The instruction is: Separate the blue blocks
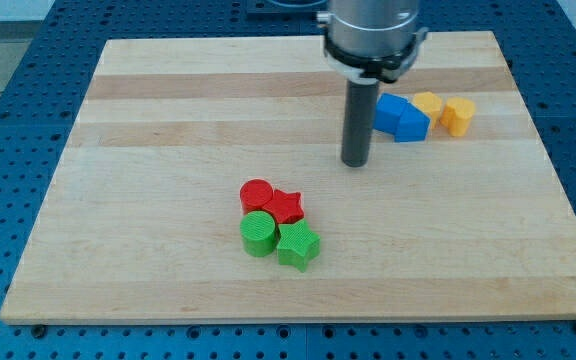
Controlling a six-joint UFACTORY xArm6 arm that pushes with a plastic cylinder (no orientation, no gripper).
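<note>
My tip rests on the wooden board, right of centre in the view's upper half; it is a bare rod with nothing held. Just to its right and slightly above sit the blue blocks, pressed together into one angular mass, close to the rod but apart from the tip's end. Touching their right side is a yellow block, with a second yellow block beside it. Well apart, toward the view's bottom left, cluster a red cylinder, red star, green cylinder and green star.
</note>
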